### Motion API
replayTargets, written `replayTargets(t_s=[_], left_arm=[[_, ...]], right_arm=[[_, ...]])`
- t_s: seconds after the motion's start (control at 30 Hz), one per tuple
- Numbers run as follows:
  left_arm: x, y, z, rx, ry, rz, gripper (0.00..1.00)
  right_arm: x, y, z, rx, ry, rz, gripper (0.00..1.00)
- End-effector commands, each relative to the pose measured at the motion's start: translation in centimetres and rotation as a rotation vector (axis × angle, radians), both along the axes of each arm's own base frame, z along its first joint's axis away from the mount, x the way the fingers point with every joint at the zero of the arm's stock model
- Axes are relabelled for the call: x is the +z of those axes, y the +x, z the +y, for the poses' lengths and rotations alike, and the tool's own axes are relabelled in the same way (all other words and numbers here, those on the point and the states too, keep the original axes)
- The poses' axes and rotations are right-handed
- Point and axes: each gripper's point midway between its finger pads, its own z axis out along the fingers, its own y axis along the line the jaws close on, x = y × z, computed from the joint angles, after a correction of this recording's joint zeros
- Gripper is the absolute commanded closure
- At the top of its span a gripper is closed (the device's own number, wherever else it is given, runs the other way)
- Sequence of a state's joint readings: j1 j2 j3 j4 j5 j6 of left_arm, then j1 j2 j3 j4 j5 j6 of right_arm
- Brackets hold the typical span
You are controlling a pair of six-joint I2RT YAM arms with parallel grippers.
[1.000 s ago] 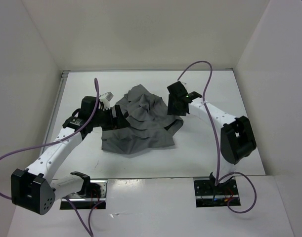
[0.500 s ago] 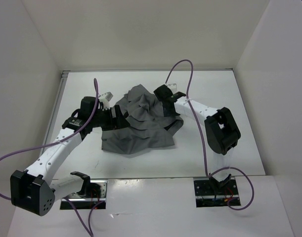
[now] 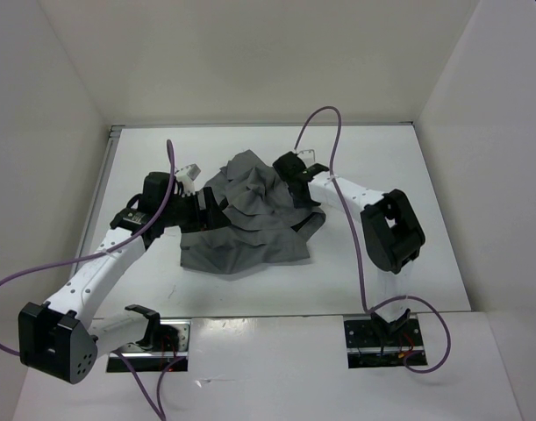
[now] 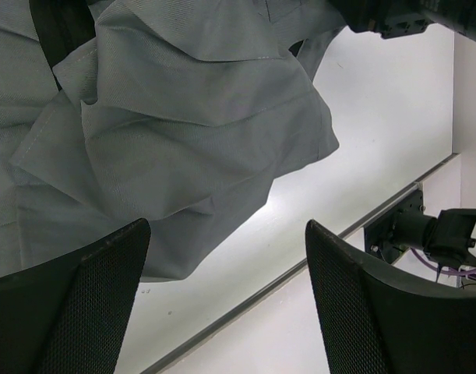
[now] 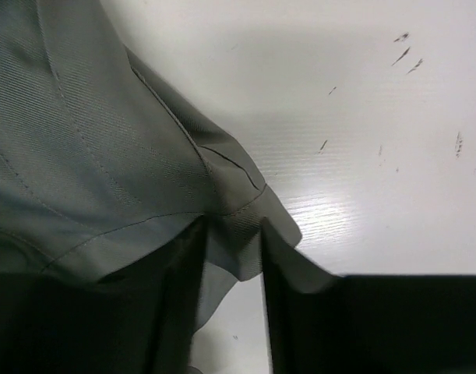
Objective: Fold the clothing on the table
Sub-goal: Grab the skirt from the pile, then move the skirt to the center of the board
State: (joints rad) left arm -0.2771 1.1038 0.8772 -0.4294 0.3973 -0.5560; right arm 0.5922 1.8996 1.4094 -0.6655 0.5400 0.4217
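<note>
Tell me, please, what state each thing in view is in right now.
Skirt: crumpled in a loose heap on the table, not yet folded.
Left fingers: spread wide with nothing between them, by the skirt's near edge.
Right fingers: astride a fold at the skirt's hem, cloth in the gap; a firm clamp cannot be confirmed.
Table: flat, bearing the skirt, with a few small dark scuffs.

The white counter (image 3: pixel 408 254) carried a crumpled grey skirt (image 3: pixel 246 246) near its middle, heaped in loose folds, with its lower part spread flat toward the near edge. Small dark scuffs (image 5: pixel 405 48) marked the bare surface beside the fabric.
</note>
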Motion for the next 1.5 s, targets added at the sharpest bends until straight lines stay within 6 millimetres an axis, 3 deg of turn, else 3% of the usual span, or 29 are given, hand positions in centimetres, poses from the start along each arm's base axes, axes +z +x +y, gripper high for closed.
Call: replayTargets(t_s=[0.0,0.1,0.13,0.2,0.23,0.27,0.3,0.33,0.37,0.4,0.43,0.53,0.6,0.67,0.7,0.73,0.83,0.97,1.07,1.17,1.4,1.47], left_arm=[[0.5,0.2,0.1,0.008,-0.011,-0.021,0.13],[0.7,0.3,0.2,0.02,-0.013,-0.026,0.13],[0.4,0.3,0.5,0.029,-0.01,-0.017,0.13],[0.6,0.2,0.5,0.029,-0.013,-0.026,0.13],[0.6,0.2,0.5,0.029,-0.013,-0.026,0.13],[0.6,0.2,0.5,0.029,-0.013,-0.026,0.13],[0.6,0.3,0.6,0.036,-0.007,-0.028,0.13],[0.8,0.2,0.6,0.036,-0.01,-0.037,0.13],[0.8,0.4,0.9,0.047,-0.009,-0.037,0.13],[0.8,0.4,0.9,0.047,-0.009,-0.037,0.13],[0.8,0.4,0.9,0.047,-0.009,-0.037,0.13],[1.1,0.5,1.2,0.056,-0.012,-0.046,0.13],[1.1,0.5,1.2,0.056,-0.012,-0.046,0.13],[1.0,0.3,1.2,0.062,-0.017,-0.041,0.13],[1.3,0.2,1.2,0.062,-0.02,-0.052,0.13],[1.0,0.2,1.5,0.071,-0.018,-0.044,0.13],[0.8,0.0,1.5,0.071,-0.017,-0.042,0.13],[0.6,-0.2,1.2,0.054,-0.027,-0.026,0.13],[1.0,0.3,0.8,0.038,-0.042,-0.029,0.13],[0.8,0.5,0.6,0.026,-0.039,-0.019,0.13],[0.8,0.4,0.6,0.025,-0.041,-0.027,0.13],[0.4,0.3,0.7,0.026,-0.039,-0.018,0.13]], right_arm=[[-0.7,0.4,0.6,0.01,-0.005,0.012,0.65],[-1.6,0.1,0.8,0.036,-0.006,0.047,0.8],[-1.4,0.3,1.1,0.048,0.001,0.046,0.96],[0.0,1.0,1.9,0.054,0.027,0.028,1.0],[1.9,1.4,2.5,0.062,0.062,0.002,1.0],[6.7,2.3,4.1,0.111,0.153,-0.065,1.0],[9.8,2.6,5.2,0.143,0.217,-0.112,1.0],[15.7,3.2,7.7,0.214,0.363,-0.193,1.0],[20.4,3.0,7.7,0.251,0.442,-0.257,1.0],[24.0,2.4,8.9,0.324,0.55,-0.282,1.0],[30.1,2.9,8.1,0.333,0.631,-0.407,1.0],[37.7,1.7,6.3,0.371,0.728,-0.552,1.0],[39.5,1.9,3.8,0.342,0.768,-0.594,1.0],[38.7,2.4,1.4,0.278,0.758,-0.591,1.0],[39.8,1.7,0.1,0.263,0.755,-0.636,1.0],[37.7,2.0,-0.7,0.218,0.745,-0.603,1.0],[37.4,1.0,-4.3,0.138,0.738,-0.643,1.0],[38.7,-0.3,-5.7,0.107,0.72,-0.699,1.0],[38.7,-0.7,-4.7,0.158,0.753,-0.676,1.0],[37.2,-0.5,-2.8,0.21,0.797,-0.602,1.0],[33.4,-1.8,4.7,0.405,0.892,-0.401,1.0],[34.0,-3.2,7.3,0.526,0.947,-0.369,1.0]])
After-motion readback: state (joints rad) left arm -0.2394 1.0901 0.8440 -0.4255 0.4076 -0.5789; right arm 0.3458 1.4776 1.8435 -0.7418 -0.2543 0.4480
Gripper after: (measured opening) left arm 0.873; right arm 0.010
